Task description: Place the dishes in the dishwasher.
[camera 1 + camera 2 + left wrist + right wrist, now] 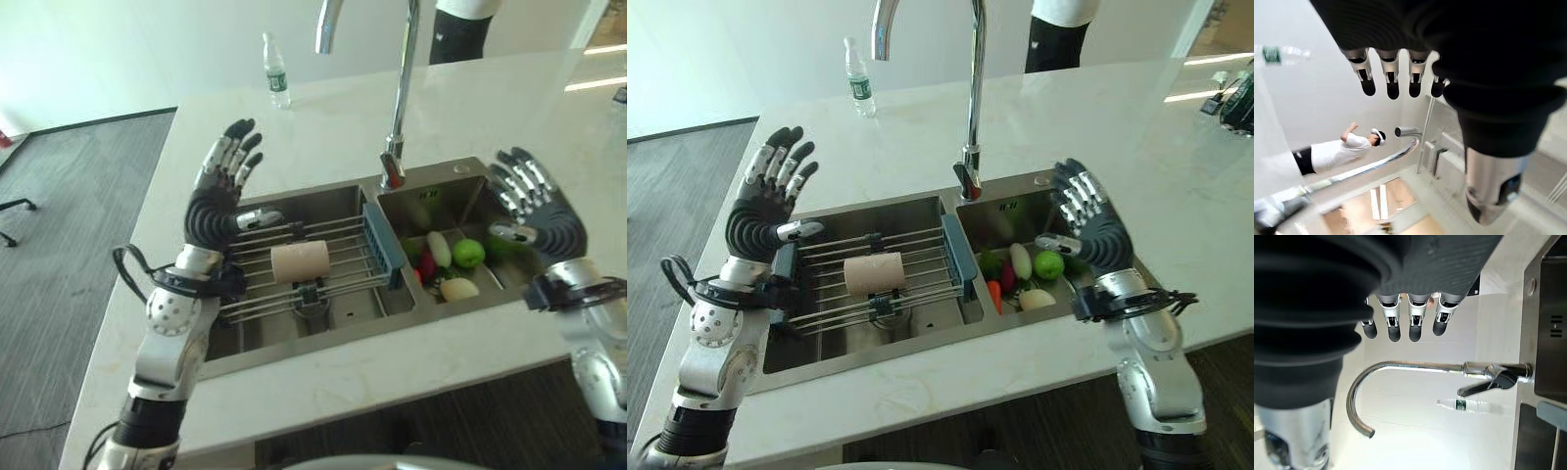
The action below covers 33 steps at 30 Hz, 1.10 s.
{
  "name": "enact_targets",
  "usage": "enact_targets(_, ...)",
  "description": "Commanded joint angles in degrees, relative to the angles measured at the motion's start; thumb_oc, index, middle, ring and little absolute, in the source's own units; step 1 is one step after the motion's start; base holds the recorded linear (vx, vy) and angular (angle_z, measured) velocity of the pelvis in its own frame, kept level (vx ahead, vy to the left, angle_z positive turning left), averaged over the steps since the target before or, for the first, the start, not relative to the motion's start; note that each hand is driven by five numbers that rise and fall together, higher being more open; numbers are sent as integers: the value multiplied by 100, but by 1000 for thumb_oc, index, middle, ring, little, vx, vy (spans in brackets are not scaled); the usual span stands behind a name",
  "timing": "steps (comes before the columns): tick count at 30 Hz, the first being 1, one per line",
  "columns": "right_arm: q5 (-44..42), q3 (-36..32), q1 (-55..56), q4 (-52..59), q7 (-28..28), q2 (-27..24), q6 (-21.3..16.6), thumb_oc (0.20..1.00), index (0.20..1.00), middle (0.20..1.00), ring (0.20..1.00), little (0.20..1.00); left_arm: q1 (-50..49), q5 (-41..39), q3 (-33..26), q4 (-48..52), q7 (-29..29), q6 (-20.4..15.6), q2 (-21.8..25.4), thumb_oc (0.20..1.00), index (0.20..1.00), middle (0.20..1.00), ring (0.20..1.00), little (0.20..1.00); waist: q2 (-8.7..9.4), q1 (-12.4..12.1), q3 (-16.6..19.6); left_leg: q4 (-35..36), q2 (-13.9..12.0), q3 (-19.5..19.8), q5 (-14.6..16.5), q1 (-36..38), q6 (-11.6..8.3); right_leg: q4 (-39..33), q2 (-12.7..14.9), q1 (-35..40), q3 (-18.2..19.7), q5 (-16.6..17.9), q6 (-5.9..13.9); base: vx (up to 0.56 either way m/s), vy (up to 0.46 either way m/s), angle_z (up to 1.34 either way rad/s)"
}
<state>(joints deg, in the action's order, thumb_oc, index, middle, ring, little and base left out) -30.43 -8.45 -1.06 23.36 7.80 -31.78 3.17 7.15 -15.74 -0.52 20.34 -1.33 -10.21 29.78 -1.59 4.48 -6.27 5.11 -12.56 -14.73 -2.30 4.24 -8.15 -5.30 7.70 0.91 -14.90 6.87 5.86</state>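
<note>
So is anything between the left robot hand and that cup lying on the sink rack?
Nothing visible. The left robot hand hovers open above the rack's left end, and the beige cup lies uncovered mid-rack.

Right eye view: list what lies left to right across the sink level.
Left hand → beige cup on the wire rack → blue rack end → vegetables with green apple → right hand.

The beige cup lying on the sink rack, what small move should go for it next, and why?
Probably lower the left hand toward the beige cup. That hand is open and raised above the wire rack near the cup, which lies on its side; the right hand hangs open over the other basin.
</note>
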Motion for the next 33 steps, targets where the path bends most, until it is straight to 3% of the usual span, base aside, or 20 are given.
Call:
enact_targets(1,-66,-170,-163,341,-115,-61,-200,1000,1000,1000,1000,1000,163,1087,-273,170,393,-97,470,1000,1000,1000,1000,1000,150,-124,305,-11,-76,-43,145,214,-20,30,530,510,-211,-456,565,48,32,13)
enact_targets(7,-52,-283,-115,270,-67,-211,-98,1000,1000,1000,1000,1000,243,2084,-522,33,507,131,1219,1000,1000,1000,1000,1000,102,-138,361,-11,-55,-38,175,216,-15,30,562,506,-226,-474,599,20,10,5)
enact_targets(11,-63,-401,-76,257,49,-359,-55,1000,1000,1000,1000,1000,243,2560,-471,-221,-90,1014,1717,1000,1000,1000,1000,1000,46,-100,380,-11,-89,-91,154,215,-33,30,555,492,-202,-480,623,0,1,-1)
enact_targets(14,-107,-364,-163,187,68,-457,-55,1000,1000,1000,1000,1000,418,2678,-250,-468,-300,1366,1922,1000,1000,1000,1000,1000,20,-68,379,-11,-102,-128,147,222,-33,30,546,486,-179,-487,630,-1,0,-4)
enact_targets(23,-113,-202,-359,-24,173,-581,-145,1000,1000,1000,1000,1000,1105,2694,476,-1350,-780,1595,1986,1000,1000,1000,1000,1000,-53,139,414,-11,-127,-288,144,268,-33,30,480,438,48,-503,624,12,-3,-11)
enact_targets(33,-142,-106,-497,-98,226,-632,-87,1000,1000,1000,1000,1000,1658,3081,1198,-2355,-865,2031,1945,1000,1000,1000,1000,1000,-86,364,445,-11,-123,-473,169,337,6,30,411,389,269,-504,608,12,-10,-9)
